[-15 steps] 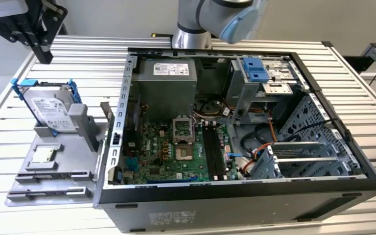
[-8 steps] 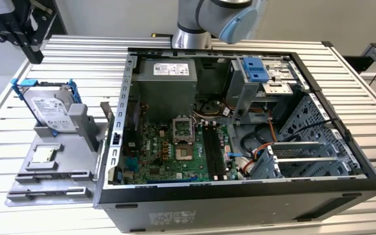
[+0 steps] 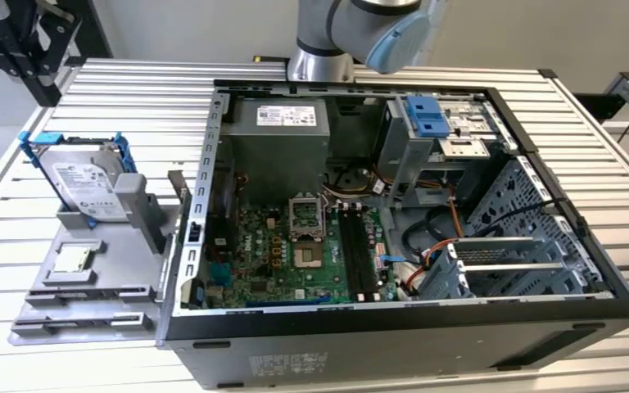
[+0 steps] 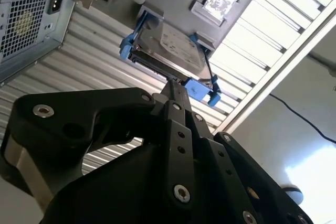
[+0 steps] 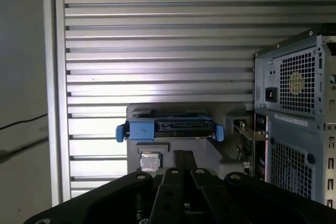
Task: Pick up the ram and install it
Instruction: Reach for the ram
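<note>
Exterior view: we look down into the open computer case (image 3: 402, 205), with the motherboard (image 3: 282, 246) and its black memory slots (image 3: 359, 250) in sight. Both wrist views meet the case from its vented rear panel instead.

Ram (image 3: 180, 198): we take it to be in the long, low holders at the front edge of the grey fixture (image 3: 85, 286).

Hard drive (image 3: 79, 184) in its blue frame stands upright on the same fixture.

Gripper (image 4: 175, 85): in both wrist views the fingers are pressed together with nothing between them. They point toward the drive and hang apart from drive and ram.
</note>
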`<state>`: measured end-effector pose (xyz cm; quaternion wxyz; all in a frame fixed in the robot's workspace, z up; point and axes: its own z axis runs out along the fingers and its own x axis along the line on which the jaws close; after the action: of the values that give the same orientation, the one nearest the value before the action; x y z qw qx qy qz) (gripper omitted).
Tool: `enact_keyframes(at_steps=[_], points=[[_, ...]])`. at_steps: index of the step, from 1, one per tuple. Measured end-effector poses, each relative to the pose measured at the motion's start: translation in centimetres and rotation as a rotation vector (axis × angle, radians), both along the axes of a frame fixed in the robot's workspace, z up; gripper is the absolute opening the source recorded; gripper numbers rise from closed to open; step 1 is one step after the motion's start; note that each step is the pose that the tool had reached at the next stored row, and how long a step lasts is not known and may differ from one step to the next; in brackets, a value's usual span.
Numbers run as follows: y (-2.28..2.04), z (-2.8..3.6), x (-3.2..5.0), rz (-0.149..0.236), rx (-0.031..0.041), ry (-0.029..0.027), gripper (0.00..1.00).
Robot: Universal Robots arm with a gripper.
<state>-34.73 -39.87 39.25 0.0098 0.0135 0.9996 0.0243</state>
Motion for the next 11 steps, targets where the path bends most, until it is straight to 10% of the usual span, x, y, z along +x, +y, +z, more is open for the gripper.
enact_keyframes(at_steps=[5, 11], points=[[-0.22, 0.00, -0.02, 0.000, 0.0000, 0.0001, 0.00], [-2.37, 0.00, -0.21, 0.000, 0.0000, 0.0001, 0.00]])
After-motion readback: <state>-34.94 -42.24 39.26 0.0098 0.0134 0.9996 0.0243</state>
